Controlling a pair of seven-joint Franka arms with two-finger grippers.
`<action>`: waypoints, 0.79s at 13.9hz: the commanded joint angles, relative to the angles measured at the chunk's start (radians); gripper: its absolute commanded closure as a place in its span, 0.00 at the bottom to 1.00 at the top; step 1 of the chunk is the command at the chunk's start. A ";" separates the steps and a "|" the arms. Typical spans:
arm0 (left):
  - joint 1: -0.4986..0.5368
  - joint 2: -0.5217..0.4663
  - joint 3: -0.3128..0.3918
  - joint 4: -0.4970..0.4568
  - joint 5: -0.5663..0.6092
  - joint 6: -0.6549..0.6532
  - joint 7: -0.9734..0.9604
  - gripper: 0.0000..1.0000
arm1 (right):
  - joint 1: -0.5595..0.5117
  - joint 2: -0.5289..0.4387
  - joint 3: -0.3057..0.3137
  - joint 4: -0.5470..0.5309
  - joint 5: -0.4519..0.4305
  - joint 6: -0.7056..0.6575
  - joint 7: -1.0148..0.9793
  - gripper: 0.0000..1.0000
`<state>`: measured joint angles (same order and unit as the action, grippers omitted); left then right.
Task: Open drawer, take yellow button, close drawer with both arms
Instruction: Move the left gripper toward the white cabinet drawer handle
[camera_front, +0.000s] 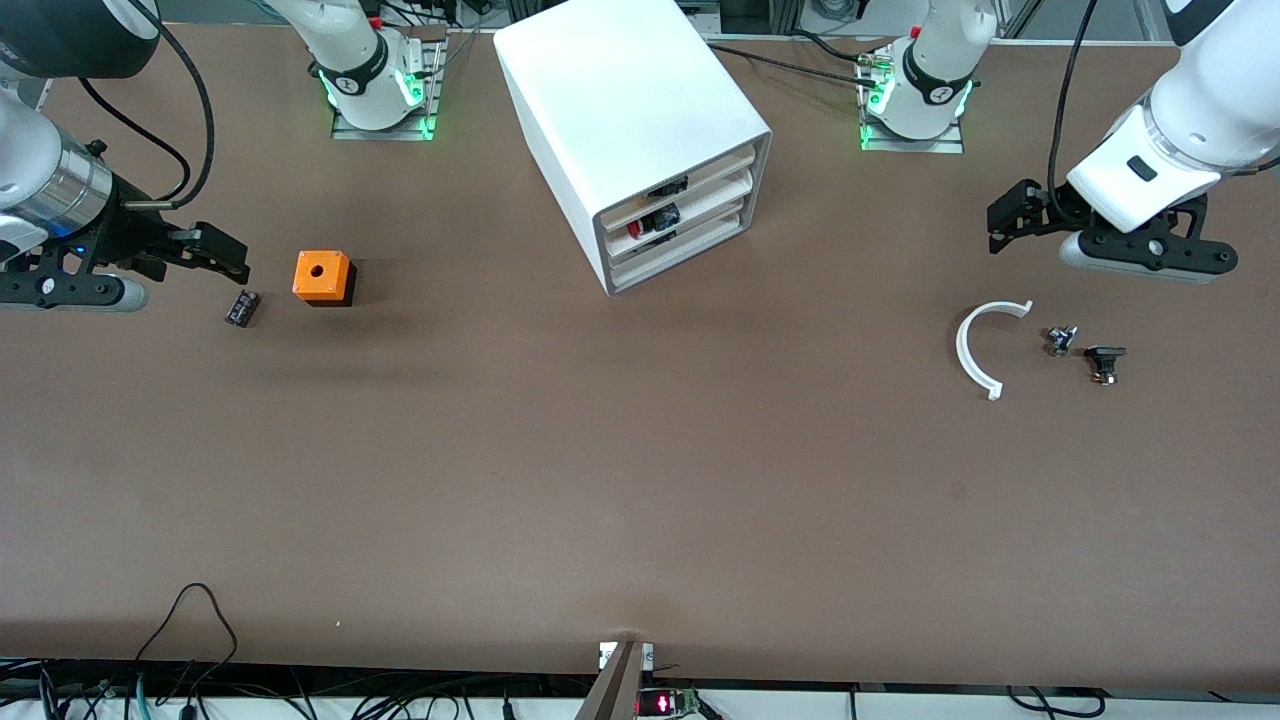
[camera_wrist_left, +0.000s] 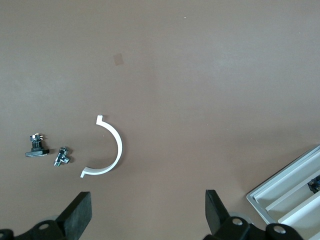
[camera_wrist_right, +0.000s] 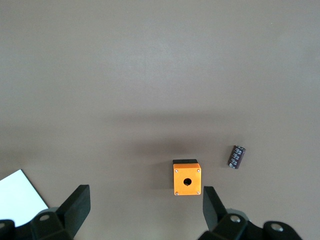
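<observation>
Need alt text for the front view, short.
A white three-drawer cabinet stands mid-table, all drawers shut, the top drawer untouched. The open right gripper hangs over the table beside an orange cube and a small black part. The open left gripper hangs near a white curved piece and two small parts.

An orange cube with a round hole in its top (camera_front: 322, 276) sits on the brown table (camera_front: 600, 480) toward the right arm's end, and a small dark cylindrical part (camera_front: 242, 308) lies just beside it, slightly nearer the front camera. Toward the left arm's end lies a white plastic half-ring (camera_front: 980, 347), its open side facing a small silvery metal fitting (camera_front: 1061, 340) close by. Next to that fitting, a little nearer the front camera, lies a small black part with a flat head (camera_front: 1105, 361).
</observation>
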<state>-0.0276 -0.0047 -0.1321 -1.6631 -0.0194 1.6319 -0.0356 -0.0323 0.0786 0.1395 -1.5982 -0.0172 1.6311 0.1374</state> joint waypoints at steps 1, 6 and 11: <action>-0.002 0.014 -0.006 0.026 0.021 -0.006 -0.003 0.00 | -0.015 -0.023 0.011 -0.015 0.008 -0.014 -0.010 0.00; 0.000 0.012 -0.014 0.028 0.021 -0.014 -0.003 0.00 | -0.015 -0.020 0.012 -0.006 -0.001 -0.028 -0.013 0.00; -0.002 0.022 -0.018 0.032 -0.001 -0.064 -0.023 0.00 | -0.017 -0.016 0.014 -0.009 0.055 -0.106 -0.027 0.00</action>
<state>-0.0287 -0.0005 -0.1415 -1.6627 -0.0195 1.6092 -0.0387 -0.0334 0.0768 0.1412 -1.5969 -0.0069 1.5459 0.1313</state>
